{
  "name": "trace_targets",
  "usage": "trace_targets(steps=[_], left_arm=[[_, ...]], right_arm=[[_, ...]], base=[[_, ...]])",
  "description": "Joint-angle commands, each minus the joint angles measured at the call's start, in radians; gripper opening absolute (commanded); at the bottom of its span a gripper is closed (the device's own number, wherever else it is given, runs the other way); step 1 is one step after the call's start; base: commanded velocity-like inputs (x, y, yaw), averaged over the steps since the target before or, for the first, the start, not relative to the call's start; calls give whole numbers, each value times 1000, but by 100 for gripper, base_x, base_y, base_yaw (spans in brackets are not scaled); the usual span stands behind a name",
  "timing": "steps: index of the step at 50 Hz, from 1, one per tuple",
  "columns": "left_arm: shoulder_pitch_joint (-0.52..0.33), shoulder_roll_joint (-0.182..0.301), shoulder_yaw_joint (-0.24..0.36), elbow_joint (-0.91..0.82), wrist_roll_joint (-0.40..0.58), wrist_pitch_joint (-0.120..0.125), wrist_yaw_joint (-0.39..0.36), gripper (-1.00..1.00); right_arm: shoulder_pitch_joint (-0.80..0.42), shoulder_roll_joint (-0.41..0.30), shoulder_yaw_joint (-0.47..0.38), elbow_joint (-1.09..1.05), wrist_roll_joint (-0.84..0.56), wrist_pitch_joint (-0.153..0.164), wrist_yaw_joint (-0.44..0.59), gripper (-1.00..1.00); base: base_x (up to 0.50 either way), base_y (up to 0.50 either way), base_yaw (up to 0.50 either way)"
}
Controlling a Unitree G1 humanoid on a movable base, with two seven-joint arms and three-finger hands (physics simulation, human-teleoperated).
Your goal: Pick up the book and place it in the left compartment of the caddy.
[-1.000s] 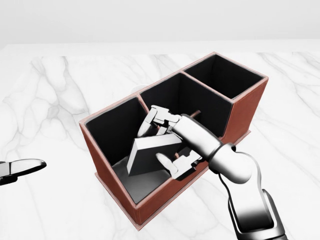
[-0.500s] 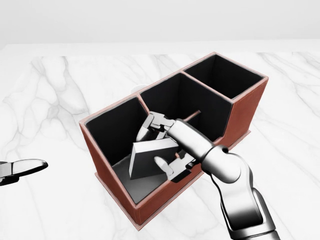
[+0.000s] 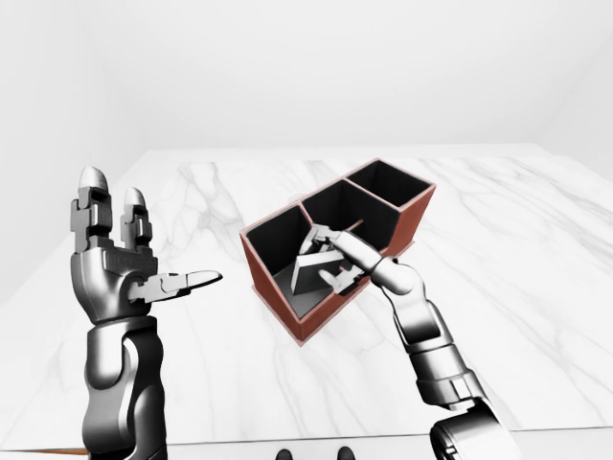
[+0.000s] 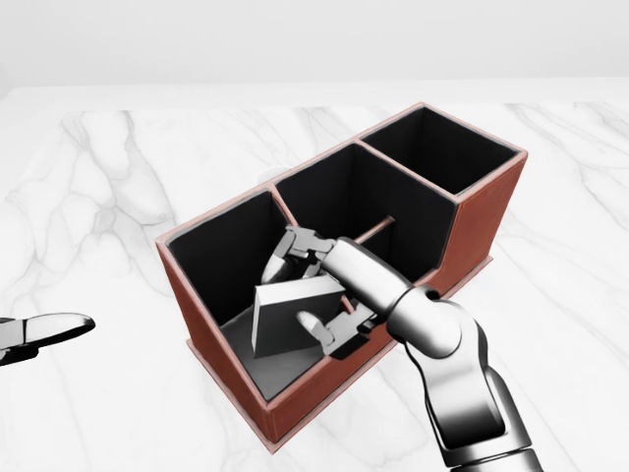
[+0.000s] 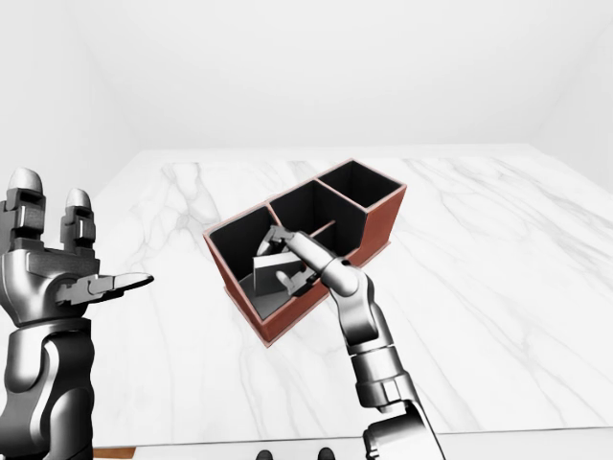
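Observation:
The red-brown caddy [image 4: 484, 218] with four black-lined compartments lies slantwise on the white marble table [image 4: 118, 197]. A grey book [image 4: 278, 317] leans tilted inside the caddy's left compartment, its lower edge near the grey floor [image 4: 270, 376]. My right hand [image 4: 293, 293] reaches over the near wall and is shut on the book, fingers on its top edge and thumb on its face. My left hand [image 3: 144, 244] is raised at the left of the left-eye view, open and holding nothing, well apart from the caddy.
The two middle compartments [image 4: 364, 202] and the right compartment [image 4: 437, 147] hold nothing that shows. The marble table spreads on every side of the caddy, and its near edge [image 3: 316, 439] runs along the bottom of the eye views.
My right hand has sunk a little down and left, carrying the book deeper into the left compartment. The left hand and the caddy have stayed put.

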Motion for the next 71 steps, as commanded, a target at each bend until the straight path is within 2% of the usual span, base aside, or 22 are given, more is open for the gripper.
trace_targets(steps=[1,2,3,34,38,40,52,71], left_arm=[[-1,0,-1,1,1,0,1,100],[-1,0,-1,-1,0,0,1,100],[-1,0,0,-3,0,0,2,100],[5,-5,-6,6,6,0,-3,100],[4,-3,-4,4,4,0,-3,100],[5,-4,-6,3,6,0,-3,100],[11,-8,-8,-7,10,0,-6,100],[11,-9,-7,-9,10,0,-7,100]], right_arm=[[-10,9,-11,-3,39,0,-12,-72],[-10,9,-11,0,39,0,-12,-4],[-10,9,-10,5,38,0,-11,100],[6,18,-13,17,60,0,-29,100],[18,17,-12,-101,79,0,6,100],[29,15,-4,-225,82,0,33,100],[16,-26,14,-613,109,0,90,100],[-6,-119,17,-888,195,0,32,100]], base=[[0,0,0],[0,0,0],[0,0,0],[0,0,0],[0,0,0],[0,0,0],[0,0,0],[0,0,0]])
